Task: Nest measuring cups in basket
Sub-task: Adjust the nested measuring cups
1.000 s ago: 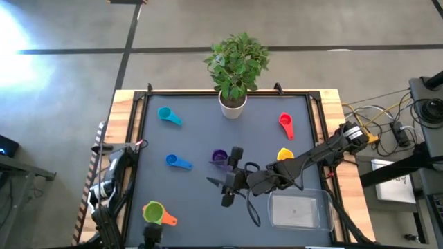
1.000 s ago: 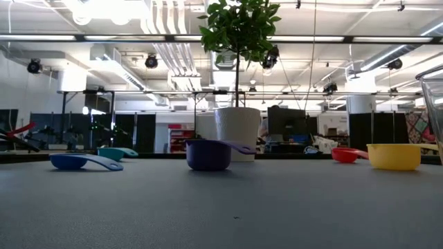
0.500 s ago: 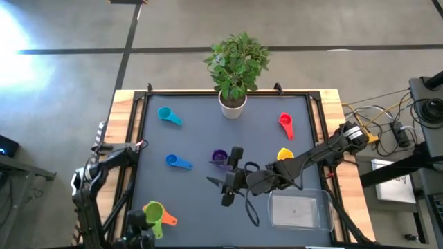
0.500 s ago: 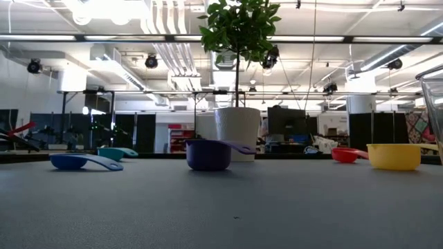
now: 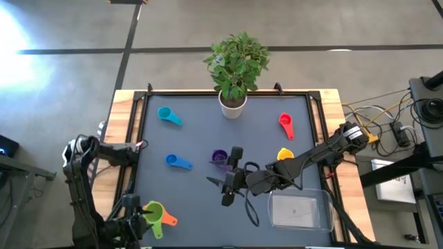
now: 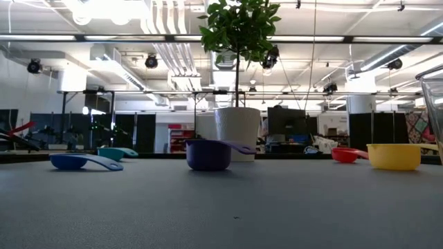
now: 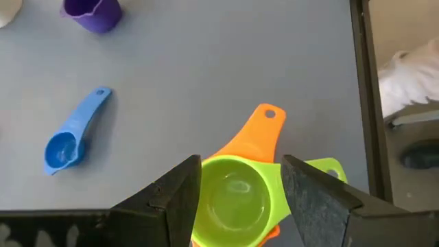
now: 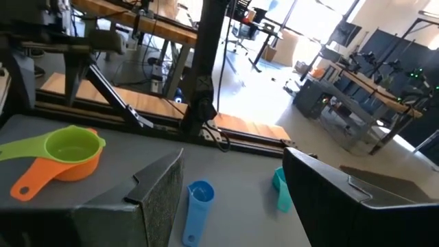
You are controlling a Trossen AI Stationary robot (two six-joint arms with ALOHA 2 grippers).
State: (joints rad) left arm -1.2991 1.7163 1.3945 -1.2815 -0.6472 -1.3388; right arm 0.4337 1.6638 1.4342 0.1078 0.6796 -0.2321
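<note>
Jaws apart on both arms: left gripper [image 7: 240, 199] hovers above the green cup [image 7: 232, 201] nested in the orange cup [image 7: 255, 137]; right gripper [image 5: 223, 183] hovers mid-surface beside the purple cup [image 5: 219, 157].

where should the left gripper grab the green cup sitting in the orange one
Grip the green cup across its round bowl rim, coming straight down. The left gripper is open and still well above it. Its handle sticks out apart from the orange handle, leaving room to pinch there too.
</note>
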